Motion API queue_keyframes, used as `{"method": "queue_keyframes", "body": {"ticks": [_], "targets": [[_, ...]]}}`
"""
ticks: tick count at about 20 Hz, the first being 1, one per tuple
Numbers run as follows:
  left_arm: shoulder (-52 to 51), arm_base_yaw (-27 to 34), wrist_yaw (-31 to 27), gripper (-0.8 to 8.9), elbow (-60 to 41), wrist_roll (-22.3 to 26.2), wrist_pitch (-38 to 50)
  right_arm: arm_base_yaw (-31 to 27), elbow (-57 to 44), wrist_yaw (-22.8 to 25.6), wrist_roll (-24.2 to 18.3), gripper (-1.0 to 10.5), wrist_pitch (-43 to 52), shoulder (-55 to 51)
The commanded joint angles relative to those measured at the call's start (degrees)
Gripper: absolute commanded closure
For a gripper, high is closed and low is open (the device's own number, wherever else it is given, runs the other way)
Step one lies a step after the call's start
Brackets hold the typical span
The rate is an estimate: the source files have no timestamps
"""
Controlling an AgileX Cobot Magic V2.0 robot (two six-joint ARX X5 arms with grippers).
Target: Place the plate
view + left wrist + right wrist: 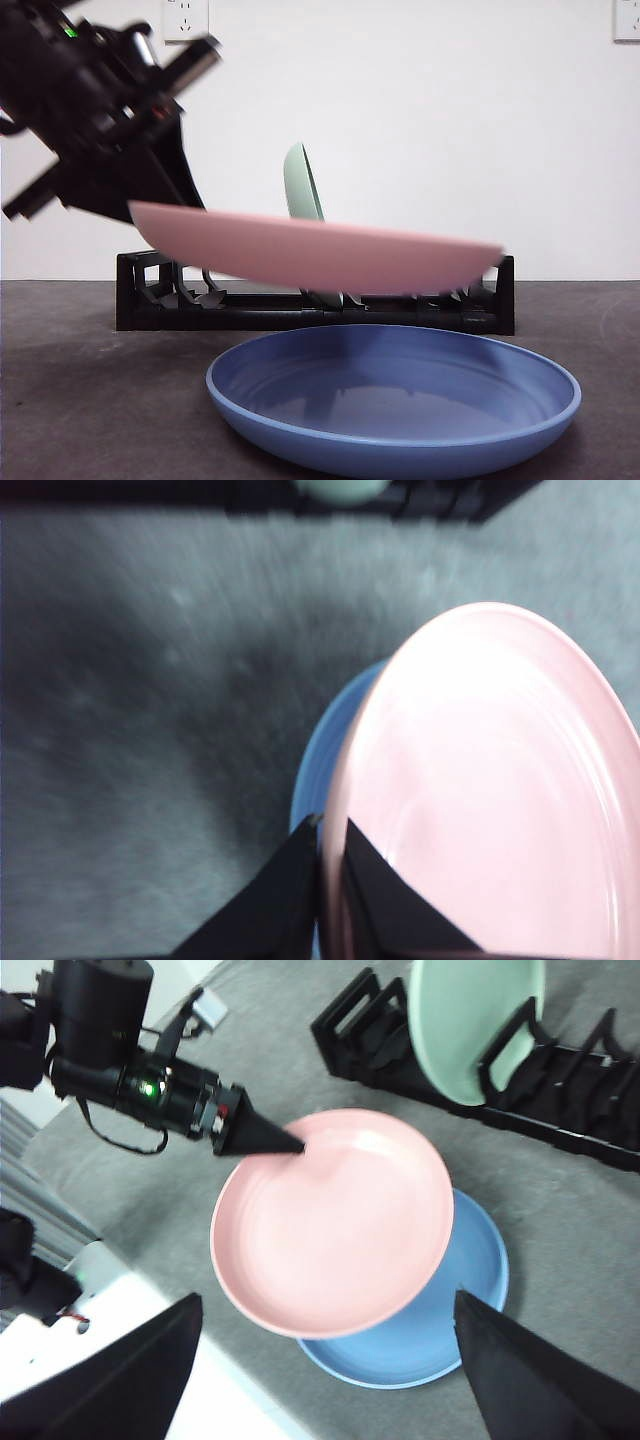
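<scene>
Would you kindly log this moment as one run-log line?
left gripper: shut on pink plate rim | plate: held above blue plate | green plate: upright in rack | right gripper: open, waiting

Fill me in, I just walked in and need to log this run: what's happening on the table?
The left gripper is shut on the rim of a pink plate, holding it nearly flat in the air above a blue plate that lies on the grey table. Behind them a black dish rack holds a green plate upright in a slot. The right gripper is open and waits high above, holding nothing.
</scene>
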Motion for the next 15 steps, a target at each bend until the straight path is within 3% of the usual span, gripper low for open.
{"method": "queue_keyframes", "body": {"ticks": [1, 7, 15], "targets": [[3.3, -1.9, 0.3, 7.99, 0.6, -1.6, 3.1, 0.2, 0.4, 0.2, 0.8, 5.4, 0.6, 0.3], [7.6, -5.6, -4.5, 7.99, 0.6, -2.4, 6.4, 0.2, 0.4, 0.2, 0.9, 5.4, 0.6, 0.3], [8.0, -7.6, -6.0, 7.99, 0.7, -3.1, 8.1, 0.2, 0.4, 0.2, 1.2, 5.4, 0.6, 0.3]]}}
